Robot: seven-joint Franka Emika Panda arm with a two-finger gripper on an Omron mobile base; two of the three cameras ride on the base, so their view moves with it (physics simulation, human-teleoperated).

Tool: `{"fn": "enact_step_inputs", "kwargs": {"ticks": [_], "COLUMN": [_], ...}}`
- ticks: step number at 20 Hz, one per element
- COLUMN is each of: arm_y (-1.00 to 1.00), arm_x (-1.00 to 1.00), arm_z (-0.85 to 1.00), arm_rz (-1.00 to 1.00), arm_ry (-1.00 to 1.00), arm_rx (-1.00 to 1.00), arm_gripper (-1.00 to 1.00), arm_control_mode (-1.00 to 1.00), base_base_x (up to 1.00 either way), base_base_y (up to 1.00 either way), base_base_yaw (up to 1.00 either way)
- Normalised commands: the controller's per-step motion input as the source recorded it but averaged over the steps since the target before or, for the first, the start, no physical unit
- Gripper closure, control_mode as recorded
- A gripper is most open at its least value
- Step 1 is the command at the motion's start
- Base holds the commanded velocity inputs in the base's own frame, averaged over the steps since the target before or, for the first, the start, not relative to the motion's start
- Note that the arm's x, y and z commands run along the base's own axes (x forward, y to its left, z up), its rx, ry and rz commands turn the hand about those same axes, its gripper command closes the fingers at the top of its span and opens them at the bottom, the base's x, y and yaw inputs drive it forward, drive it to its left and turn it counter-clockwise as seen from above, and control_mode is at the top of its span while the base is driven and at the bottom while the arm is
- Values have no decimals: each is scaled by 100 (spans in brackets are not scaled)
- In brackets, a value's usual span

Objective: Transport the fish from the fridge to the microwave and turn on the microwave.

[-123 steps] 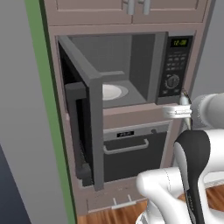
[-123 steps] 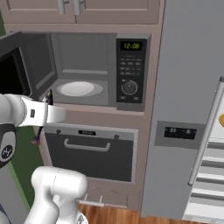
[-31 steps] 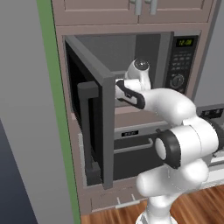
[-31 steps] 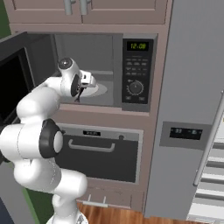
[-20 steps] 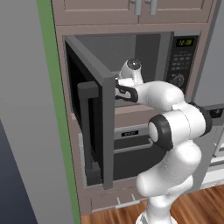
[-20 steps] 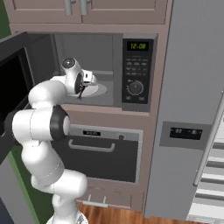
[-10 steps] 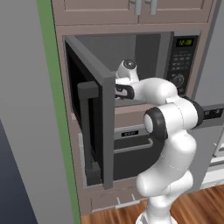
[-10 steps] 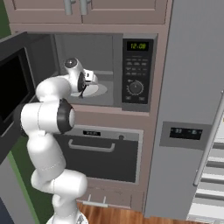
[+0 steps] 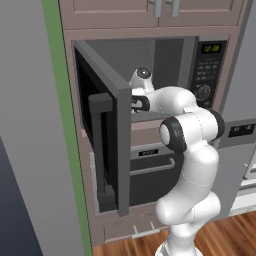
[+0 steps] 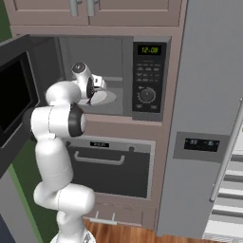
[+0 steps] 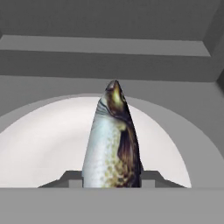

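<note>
So the fish (image 11: 113, 144) is a slender silver-grey thing with a speckled pale belly, a darker brownish back running down one side, and a narrow pointed end sticking away from the camera in the hand view. It sits between the two dark fingertips (image 11: 151, 177) of the gripper (image 11: 111, 179), which is clamped on it, and it hangs over the round white turntable plate (image 11: 39, 144) inside the grey-framed built-in microwave (image 10: 118, 78) with its dark glass door (image 9: 102, 145) swung wide open. Can't tell if the fish touches the plate or floats just above it.

Hard-to-see stuff: the lower part of the fish is cut off at the bottom of the hand view, so its full length isn't visible. From the left base view the open door and the white arm cover the hand, and the fish can't be made out there. In the right base view the gripper (image 10: 98, 84) is inside the cavity over the plate (image 10: 107, 98), but the fish is too small to pick out. The tall grey fridge (image 10: 209, 118) stands just right of the microwave, its edge cut off by the frame.
</note>
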Motion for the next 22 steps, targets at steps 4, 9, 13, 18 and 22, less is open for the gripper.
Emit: {"fn": "enact_step_inputs", "kwargs": {"ticks": [4, 9, 13, 18, 22], "arm_y": [9, 8, 6, 5, 11], "arm_x": [29, 26, 23, 9, 0], "arm_z": [-4, -4, -3, -1, -2], "arm_rz": [0, 0, 0, 0, 0], "arm_ry": [4, 5, 4, 1, 0], "arm_rx": [0, 0, 0, 0, 0], "arm_gripper": [100, 100, 100, 100, -100], "arm_control_mode": [-100, -100, -100, -100, -100], "base_base_x": [0, 0, 0, 0, 0], "base_base_y": [0, 0, 0, 0, 0], "base_base_yaw": [0, 0, 0, 0, 0]}}
